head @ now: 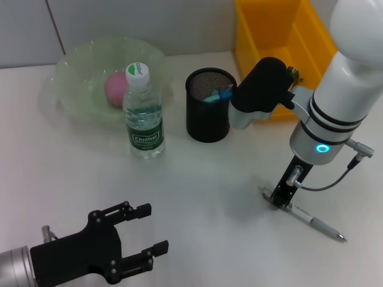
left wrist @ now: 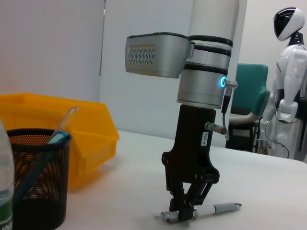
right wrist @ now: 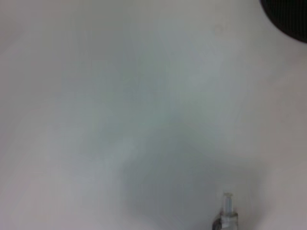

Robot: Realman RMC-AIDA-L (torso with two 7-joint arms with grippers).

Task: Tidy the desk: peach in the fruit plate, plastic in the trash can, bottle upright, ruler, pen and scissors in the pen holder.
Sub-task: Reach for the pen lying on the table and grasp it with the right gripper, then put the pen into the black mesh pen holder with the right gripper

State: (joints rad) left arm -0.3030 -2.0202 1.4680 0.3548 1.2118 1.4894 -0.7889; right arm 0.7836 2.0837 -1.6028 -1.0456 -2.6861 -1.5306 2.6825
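We observe the right gripper (left wrist: 184,214) clamped on the slim silver ballpoint pen (left wrist: 218,209) lying on the white desk (head: 197,179); the left gripper (head: 143,230) hovers with fingers spread.

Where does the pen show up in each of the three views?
Head view: pen lies on the desk at lower right, under the right gripper.
Left wrist view: pen low, centre-right, pinched by the right gripper.
Right wrist view: only its end at the bottom edge.
Shared landmark: mesh pen holder.

Right tool (left wrist: 184,214) closed on pen (left wrist: 211,211) lying on table (left wrist: 268,191), mesh pen holder (left wrist: 36,177) nearby
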